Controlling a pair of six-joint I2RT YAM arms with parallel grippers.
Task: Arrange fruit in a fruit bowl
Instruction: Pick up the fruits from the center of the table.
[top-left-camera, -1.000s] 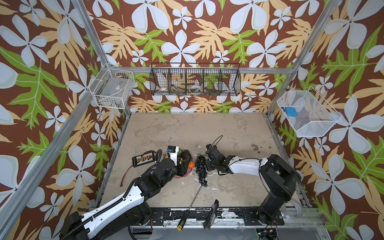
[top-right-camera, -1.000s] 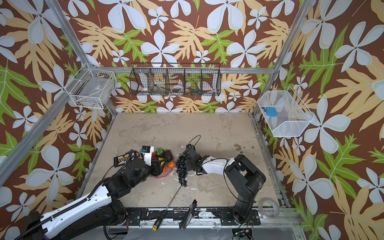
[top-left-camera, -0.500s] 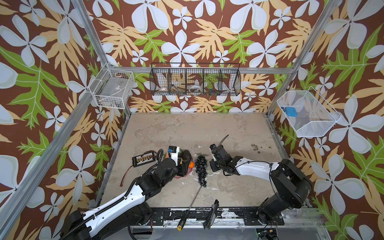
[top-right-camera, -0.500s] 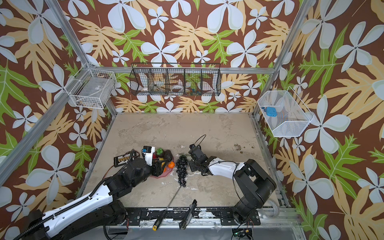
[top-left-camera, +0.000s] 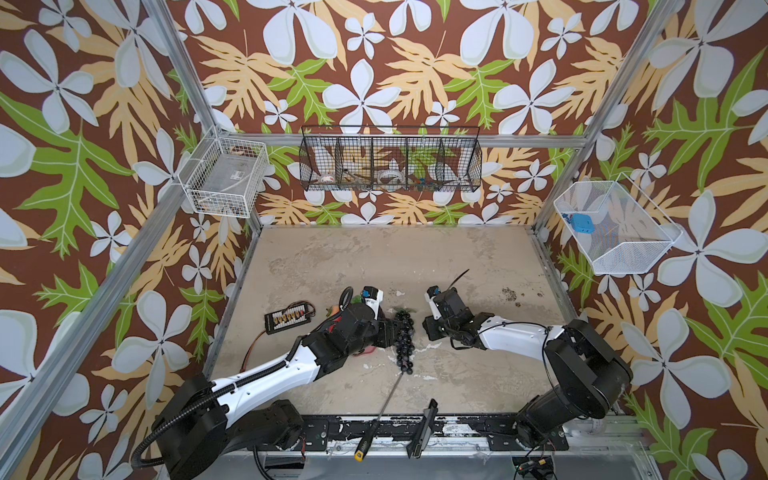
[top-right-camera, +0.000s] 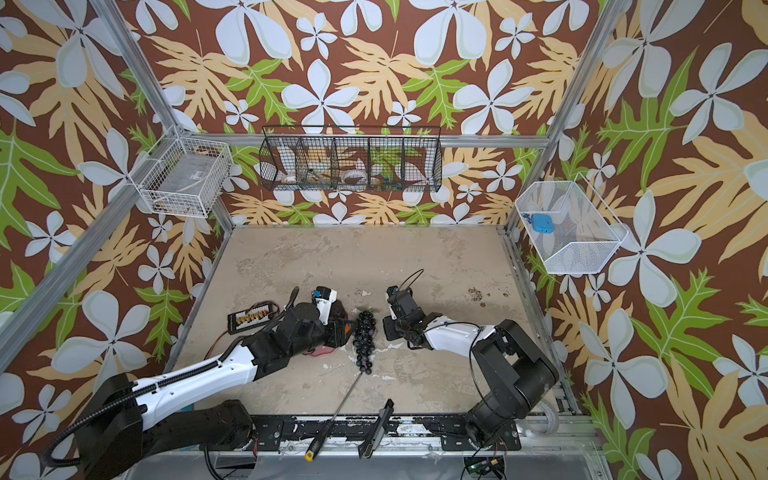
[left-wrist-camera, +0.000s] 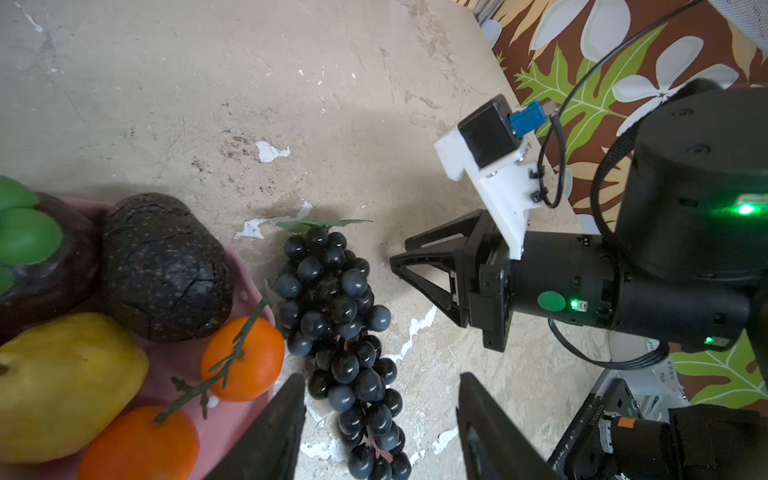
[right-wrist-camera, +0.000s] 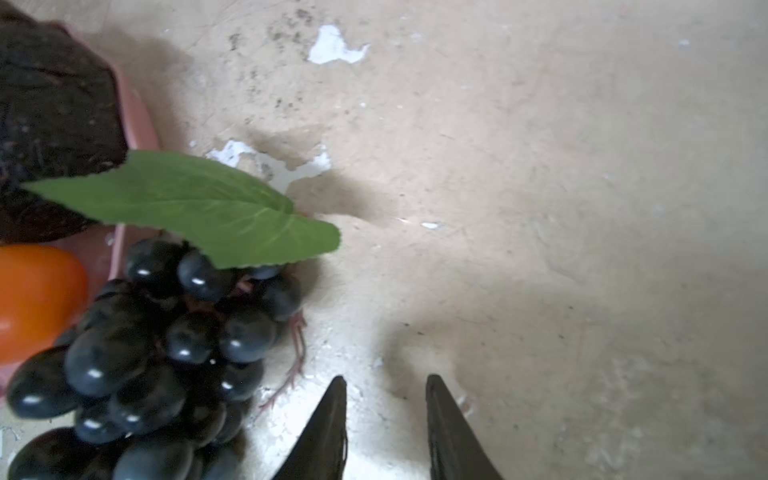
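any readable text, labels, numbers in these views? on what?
No text is readable.
Print on the white sticker: too blurred to read.
Marking on the black plate: too small to read.
Markings, if any, on the charger board: too small to read.

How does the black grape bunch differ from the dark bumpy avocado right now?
The long black grape bunch lies on the beige tabletop, beside the pink dish; the dark bumpy avocado sits inside that dish. The bunch is many glossy little balls; the avocado is one matte lump. Both are near-black.
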